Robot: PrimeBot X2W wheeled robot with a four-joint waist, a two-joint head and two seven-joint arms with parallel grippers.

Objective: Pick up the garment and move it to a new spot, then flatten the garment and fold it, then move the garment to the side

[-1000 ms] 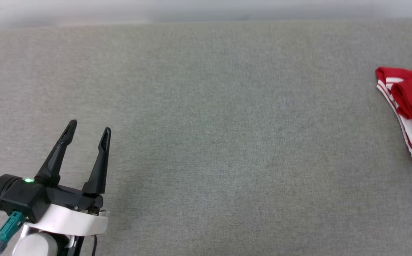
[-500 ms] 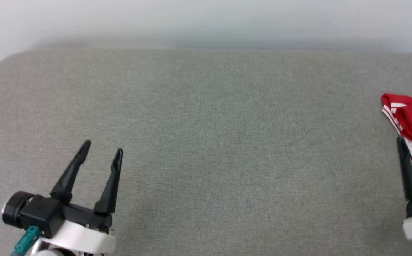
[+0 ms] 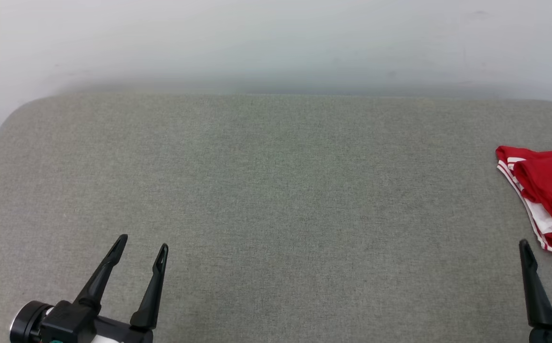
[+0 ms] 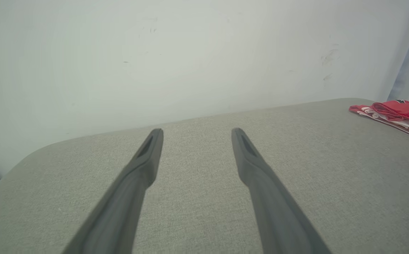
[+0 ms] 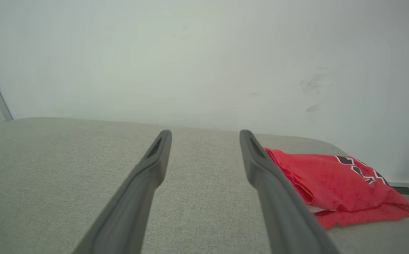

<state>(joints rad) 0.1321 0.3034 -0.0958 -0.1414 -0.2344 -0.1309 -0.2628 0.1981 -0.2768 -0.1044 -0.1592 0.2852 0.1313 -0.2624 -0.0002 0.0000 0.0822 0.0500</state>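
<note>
red jersey T-shirt (image 3: 547, 190): loosely folded, far right on grey surface (image 3: 276, 190)
left end effector (image 3: 143, 241): fingers spread wide, empty, near left
right end effector (image 3: 546, 242): fingers spread wide, empty, just beside T-shirt

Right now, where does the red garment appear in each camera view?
Head view: the garment lies at the right edge, cut off by the frame.
Left wrist view: garment at far right, small, near the wall.
Right wrist view: garment at lower right, black print showing.
Shared landmark: the scuffed white wall behind it.
</note>
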